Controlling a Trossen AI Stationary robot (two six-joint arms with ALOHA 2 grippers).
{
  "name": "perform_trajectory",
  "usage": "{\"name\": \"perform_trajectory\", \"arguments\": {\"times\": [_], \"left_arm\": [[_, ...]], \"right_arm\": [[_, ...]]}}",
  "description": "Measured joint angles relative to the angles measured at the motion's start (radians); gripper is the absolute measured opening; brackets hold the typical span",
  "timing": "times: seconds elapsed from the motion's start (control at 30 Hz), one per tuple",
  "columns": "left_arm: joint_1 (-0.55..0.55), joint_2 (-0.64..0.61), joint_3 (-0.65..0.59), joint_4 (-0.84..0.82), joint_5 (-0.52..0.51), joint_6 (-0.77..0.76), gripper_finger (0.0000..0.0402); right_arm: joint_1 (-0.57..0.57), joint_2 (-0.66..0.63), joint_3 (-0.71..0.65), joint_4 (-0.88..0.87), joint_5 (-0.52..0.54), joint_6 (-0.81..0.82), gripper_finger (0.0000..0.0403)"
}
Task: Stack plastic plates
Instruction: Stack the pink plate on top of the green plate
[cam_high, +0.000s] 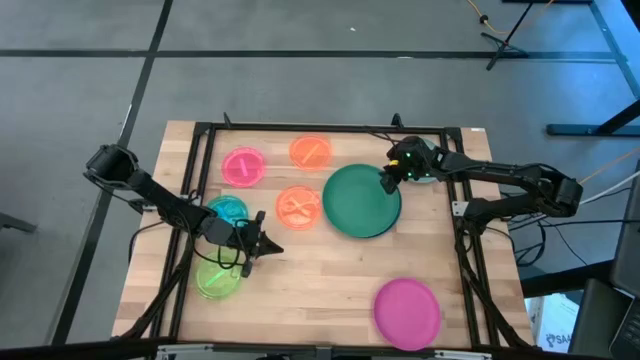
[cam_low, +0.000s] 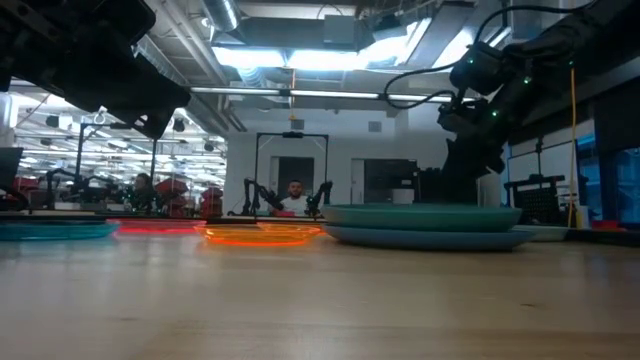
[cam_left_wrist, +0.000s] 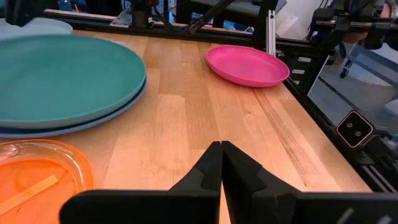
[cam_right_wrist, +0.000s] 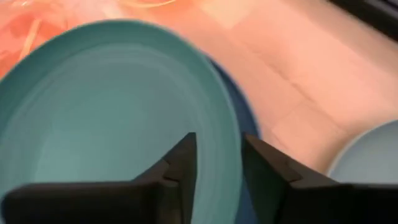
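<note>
A large dark green plate (cam_high: 362, 205) (cam_right_wrist: 112, 124) lies on a blue plate (cam_right_wrist: 245, 118) at mid-table. My right gripper (cam_high: 388, 180) (cam_right_wrist: 219, 162) is open at the green plate's far right rim, one finger over the plate's inside and one outside it. The right wrist view shows no touch. A grey-green plate (cam_right_wrist: 367, 155) lies just beyond it. My left gripper (cam_high: 272, 247) (cam_left_wrist: 221, 149) is shut above bare wood, left of the stack. The magenta plate (cam_high: 407, 310) (cam_left_wrist: 249, 65) lies flat near the near right corner.
Small translucent plates lie on the table's left half: pink (cam_high: 243, 166), two orange (cam_high: 310, 151) (cam_high: 298, 205), teal (cam_high: 228, 210) and lime (cam_high: 218, 278). A black frame (cam_high: 300, 127) runs round the table. Bare wood lies between the stack and the magenta plate.
</note>
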Motion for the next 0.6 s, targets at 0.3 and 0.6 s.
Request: {"name": "perform_trajectory", "arguments": {"times": [0.3,0.6], "left_arm": [[0.0,0.0,0.0,0.006,-0.002,0.0,0.0],[0.0,0.0,0.0,0.021,-0.003,0.0,0.0]], "right_arm": [[0.155,-0.058,0.122,-0.255,-0.044,0.011,0.0148],[0.689,-0.092,0.161,-0.332,0.014,0.311,0.0139]]}}
